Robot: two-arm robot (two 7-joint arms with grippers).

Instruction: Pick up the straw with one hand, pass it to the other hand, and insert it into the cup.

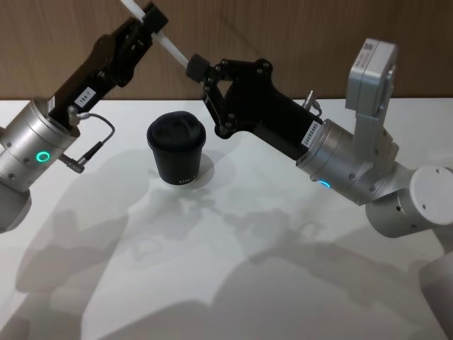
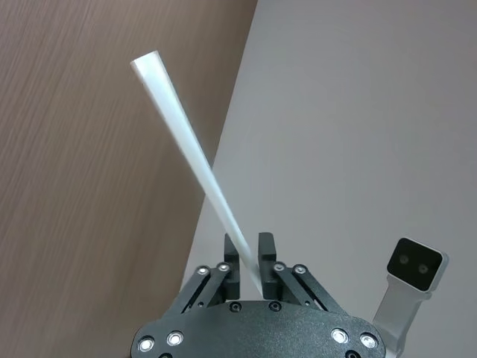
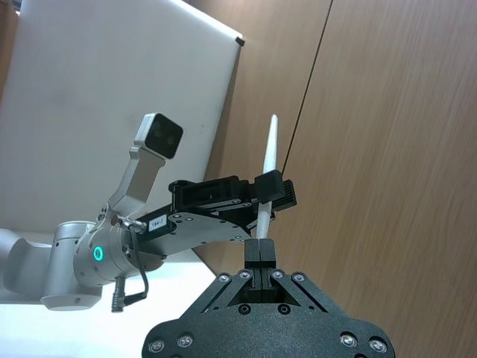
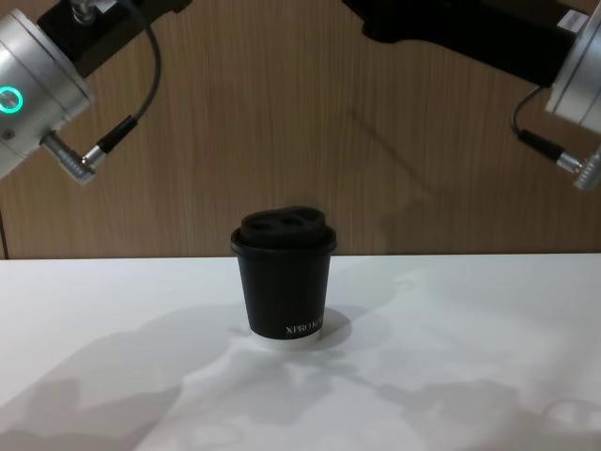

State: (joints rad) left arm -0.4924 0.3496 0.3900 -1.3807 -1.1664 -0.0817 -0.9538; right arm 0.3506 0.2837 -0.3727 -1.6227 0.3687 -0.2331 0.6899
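White straw (image 1: 172, 48): upper left of the head view, in the air above the cup (image 1: 177, 152) in the frame, well apart from it.
Long axis: slants from the top left down toward centre, lower end toward the lid (image 1: 176, 129).
Left gripper (image 1: 152, 18): pinched on the straw about mid-length.
Right gripper (image 1: 195, 66): fingers closed on the straw's lower end; the nearer one to the cup.
Next move, my reading: one grip releases, then the straw tips upright over the lid opening.
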